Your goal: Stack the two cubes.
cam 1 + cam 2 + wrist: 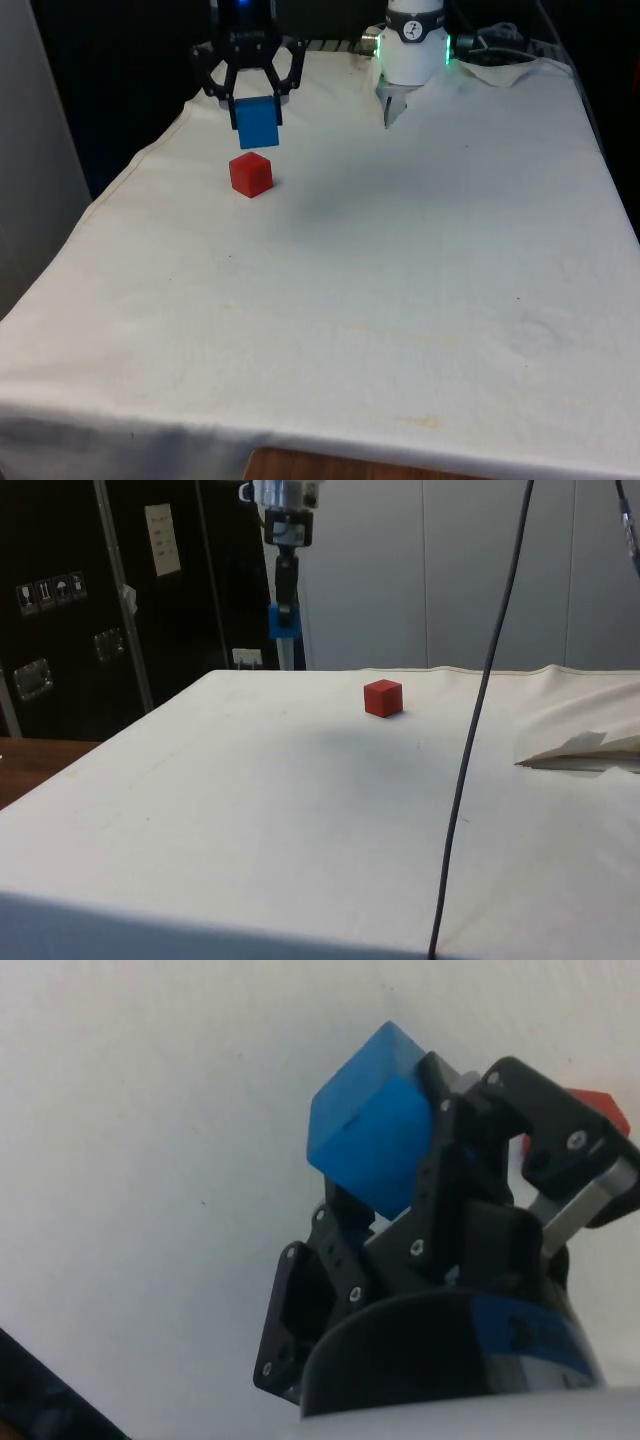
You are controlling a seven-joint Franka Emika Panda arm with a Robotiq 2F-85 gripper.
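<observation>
1. End effector (255,112) grips the blue cube (257,123), held clear above the surface (400,300);
2. Red cube (250,174) rests on the surface, at 6 o'clock just below the blue cube in the front view; apart, not touching.

Showing two cubes: one blue cube (257,123) hanging in one gripper (256,105) above the cloth (400,280), one red cube (250,174) sitting on it. Also showing one dark cable (480,720) crossing the side view.
</observation>
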